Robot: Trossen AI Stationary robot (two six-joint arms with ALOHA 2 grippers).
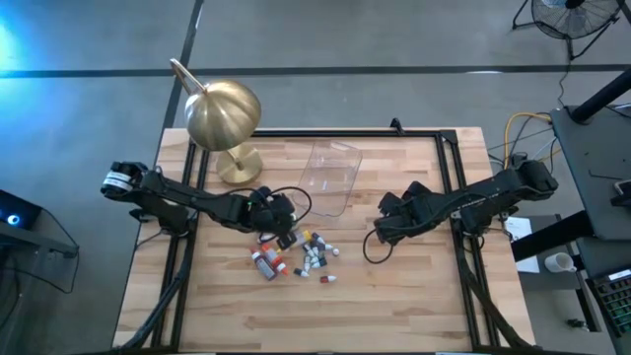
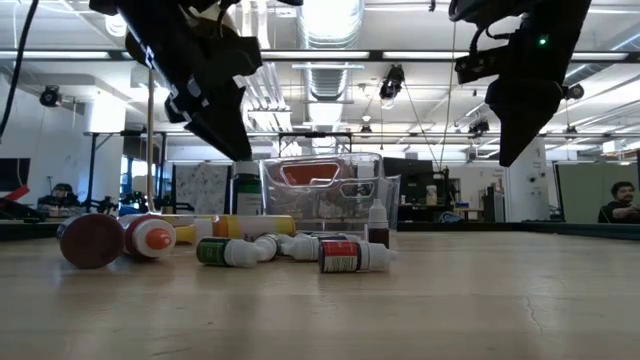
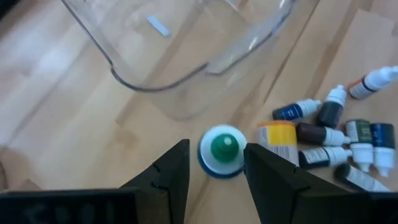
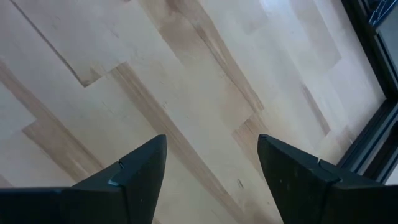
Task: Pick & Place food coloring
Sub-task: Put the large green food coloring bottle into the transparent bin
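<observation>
Several tiny food coloring bottles point(image 1: 301, 254) lie on their sides in a loose pile at the table's middle point(image 2: 250, 245); one dark bottle point(image 2: 377, 225) stands upright. My left gripper point(image 1: 276, 212) hovers at the pile's left end, raised above it point(image 2: 235, 140). It is part open above a bottle with a green cap point(image 3: 222, 151). My right gripper point(image 1: 380, 229) is open over bare wood to the pile's right point(image 4: 211, 162), also raised point(image 2: 510, 150). The clear tub point(image 1: 332, 173) stands just beyond the pile. My left gripper holds nothing; the green-capped bottle is below its two fingers, which come slanting down from above. The cap point(image 3: 222, 146) points back toward the wrist camera. The bottle rests on the wood; how far back it reaches I cannot tell.
A brass dome lamp point(image 1: 225, 118) stands at the far left corner. The tub's open rim point(image 3: 180, 62) lies close ahead of my left gripper. Cables point(image 1: 375, 251) trail by my right arm. Bare wood spreads along the near side and to the right.
</observation>
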